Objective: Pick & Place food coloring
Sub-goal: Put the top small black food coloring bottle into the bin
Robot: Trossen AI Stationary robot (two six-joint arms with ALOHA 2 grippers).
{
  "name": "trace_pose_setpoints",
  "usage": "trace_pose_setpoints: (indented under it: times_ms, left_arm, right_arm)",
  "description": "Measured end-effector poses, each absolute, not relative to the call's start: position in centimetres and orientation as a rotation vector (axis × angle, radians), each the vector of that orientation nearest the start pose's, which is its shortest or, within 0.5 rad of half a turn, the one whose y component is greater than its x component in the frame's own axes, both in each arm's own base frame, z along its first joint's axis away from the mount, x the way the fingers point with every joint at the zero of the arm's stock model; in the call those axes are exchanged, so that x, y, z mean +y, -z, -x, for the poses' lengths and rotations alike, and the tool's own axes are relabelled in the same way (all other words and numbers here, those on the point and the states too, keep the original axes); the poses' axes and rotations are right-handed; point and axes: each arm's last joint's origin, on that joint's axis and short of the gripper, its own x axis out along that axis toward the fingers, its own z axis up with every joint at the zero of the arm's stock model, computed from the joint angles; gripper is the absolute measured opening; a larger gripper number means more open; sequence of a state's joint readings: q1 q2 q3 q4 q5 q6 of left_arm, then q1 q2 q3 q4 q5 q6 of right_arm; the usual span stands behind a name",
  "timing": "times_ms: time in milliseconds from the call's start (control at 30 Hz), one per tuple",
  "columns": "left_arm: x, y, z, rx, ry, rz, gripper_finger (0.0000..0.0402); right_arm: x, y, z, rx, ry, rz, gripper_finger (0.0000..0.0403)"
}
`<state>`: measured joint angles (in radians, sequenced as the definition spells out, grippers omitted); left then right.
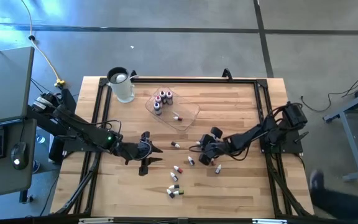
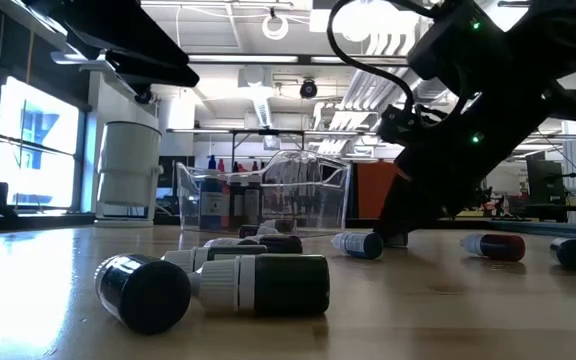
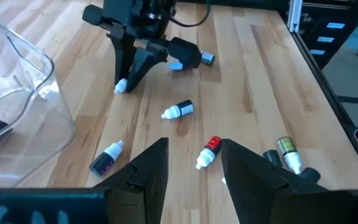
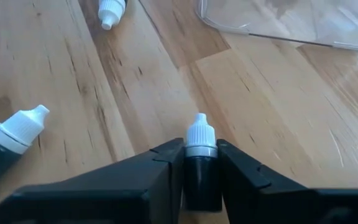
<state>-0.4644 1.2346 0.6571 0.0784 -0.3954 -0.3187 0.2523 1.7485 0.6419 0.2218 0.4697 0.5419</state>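
Small food coloring bottles lie scattered on the wooden table; several more stand in the clear tray. My right gripper is low over the table's middle, shut on a dark bottle with a white cap. My left gripper hovers open at the middle left, its fingers apart above the table. A red bottle lies just ahead of them, untouched. A purple one and a dark one lie on their sides nearby. My right gripper pinches the dark bottle's body between its two fingers, one on each side. The fingers slant down from the table's right and lie along the bottle. Its white cap sticks out past the fingertips, low at the table top.
A white jug stands at the far left corner. A black frame runs along the table's sides. More bottles lie near the front edge and by the right gripper.
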Motion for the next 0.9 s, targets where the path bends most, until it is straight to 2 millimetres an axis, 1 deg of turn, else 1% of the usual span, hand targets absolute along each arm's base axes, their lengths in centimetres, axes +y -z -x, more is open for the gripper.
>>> trace_pose_setpoints:
  times_ms: [100, 200, 333, 433, 533, 600, 667, 800, 900]
  left_arm:
    - [-10.4, -22.4, -23.2, 0.458, -0.005, 0.105, 0.0147]
    - [-10.4, -22.4, -23.2, 0.457, -0.005, 0.105, 0.0147]
    - [-10.4, -22.4, -23.2, 0.453, -0.009, 0.106, 0.0147]
    - [-10.4, -22.5, -23.2, 0.448, -0.011, 0.108, 0.0147]
    - [-10.4, -22.5, -23.2, 0.448, -0.012, 0.108, 0.0147]
    - [-10.4, -22.4, -23.3, 0.45, -0.012, 0.107, 0.0147]
    - [-10.5, -22.1, -23.4, 0.461, -0.013, 0.109, 0.0147]
    - [-10.8, -21.3, -24.0, 0.483, 0.001, 0.096, 0.0147]
    - [-11.0, -20.1, -24.4, 0.524, 0.003, 0.035, 0.0147]
  right_arm:
    - [6.0, -11.0, -28.6, 0.722, 0.387, -0.19, 0.0082]
    - [6.2, -13.7, -29.8, 0.626, 0.358, -0.132, 0.008]
    - [5.8, -17.8, -31.8, 0.501, 0.409, 0.019, 0.0077]
    - [4.8, -20.8, -33.7, 0.44, 0.451, 0.154, 0.008]
    - [2.6, -22.5, -35.4, 0.423, 0.451, 0.214, 0.0082]
    - [0.6, -22.7, -36.3, 0.434, 0.441, 0.197, 0.0082]
    - [-1.4, -22.2, -37.0, 0.461, 0.433, 0.163, 0.0081]
    - [-4.9, -19.9, -37.4, 0.58, 0.383, 0.085, 0.0084]
    - [-6.6, -18.5, -37.3, 0.644, 0.33, 0.044, 0.0088]
